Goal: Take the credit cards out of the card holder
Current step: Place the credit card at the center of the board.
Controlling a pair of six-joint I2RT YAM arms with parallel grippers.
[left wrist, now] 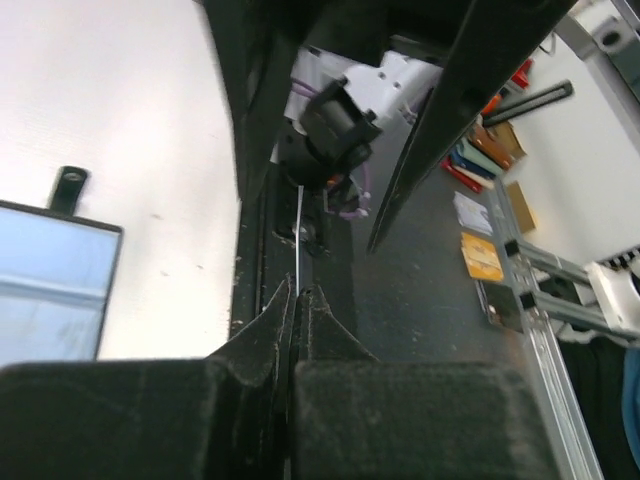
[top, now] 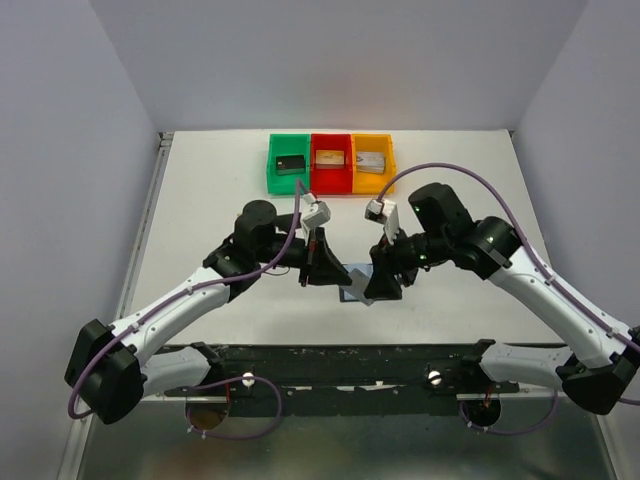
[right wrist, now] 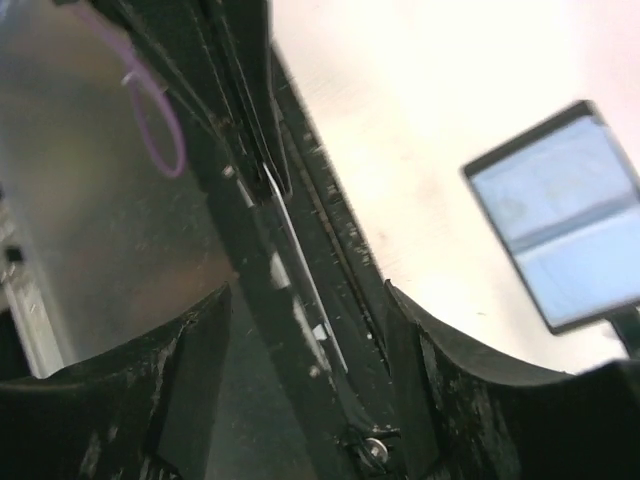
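Note:
The card holder (top: 352, 292) lies open on the white table, its bluish-grey inside up, and shows in the left wrist view (left wrist: 48, 285) and the right wrist view (right wrist: 562, 212). My left gripper (top: 325, 265) is shut (left wrist: 297, 290) on a thin credit card (left wrist: 298, 235) seen edge-on, held above the table beside the holder. My right gripper (top: 382, 283) is open (right wrist: 300, 300). Its fingers (right wrist: 205, 340) stand on either side of the card's other end (right wrist: 305, 275) without touching it. The card's colour is light grey. Other cards are not visible.
A green bin (top: 289, 163), a red bin (top: 331, 163) and an orange bin (top: 372, 163) stand in a row at the back, each with a blocky item inside. The black base rail (top: 330, 365) runs along the near edge.

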